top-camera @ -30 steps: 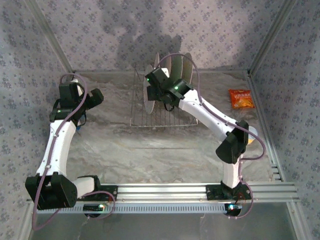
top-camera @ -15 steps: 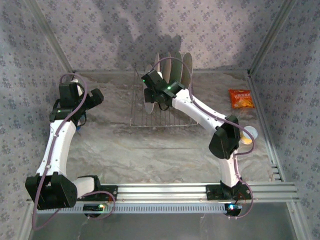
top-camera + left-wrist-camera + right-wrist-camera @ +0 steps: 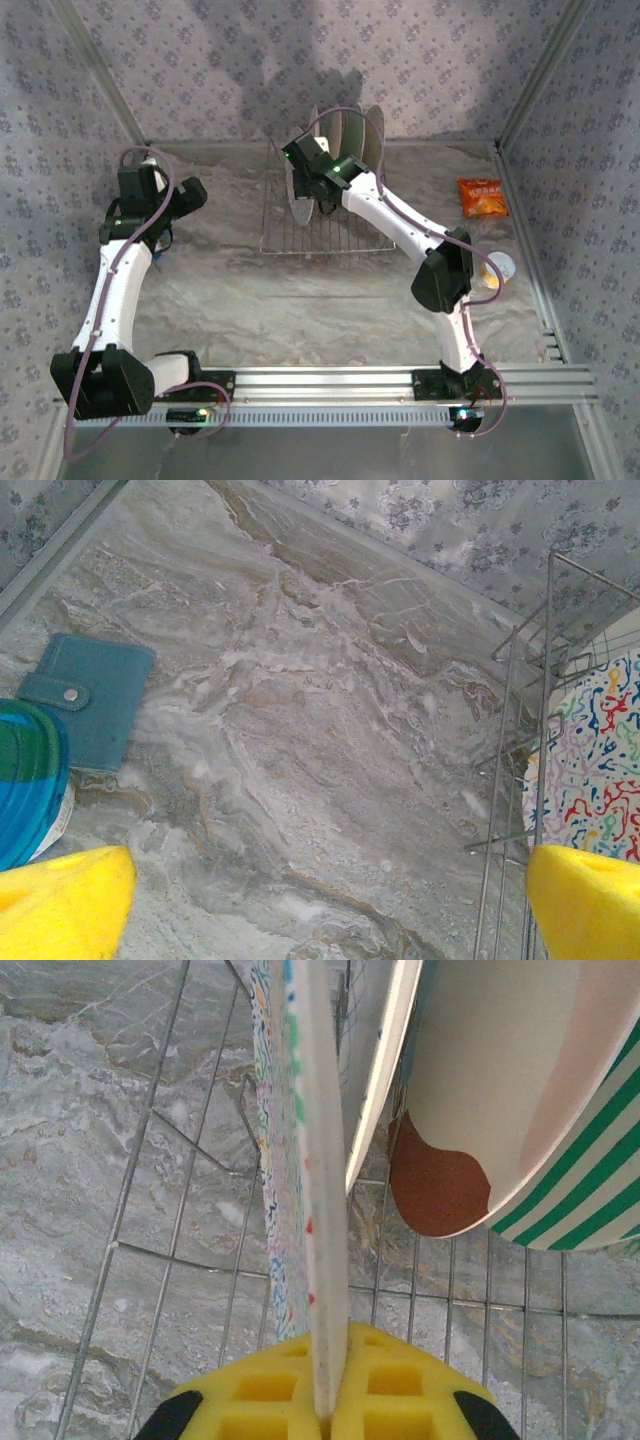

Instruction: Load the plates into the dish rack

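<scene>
While the right fingers [image 3: 400, 1395] are clamping tight on the rim of a floral plate [image 3: 316, 1160], that plate is standing on edge inside the dish rack [image 3: 300, 238], toward its left side. Just beside it, a cream plate [image 3: 500, 1060] with a rust-red patch and a green-striped plate [image 3: 590, 1175] are sitting in the same rack. Over on the left, the left fingers [image 3: 60, 905] are hanging wide apart, gripping nothing, above the marbled surface [image 3: 300, 730], with a teal wallet [image 3: 90, 705] lying near them.
</scene>
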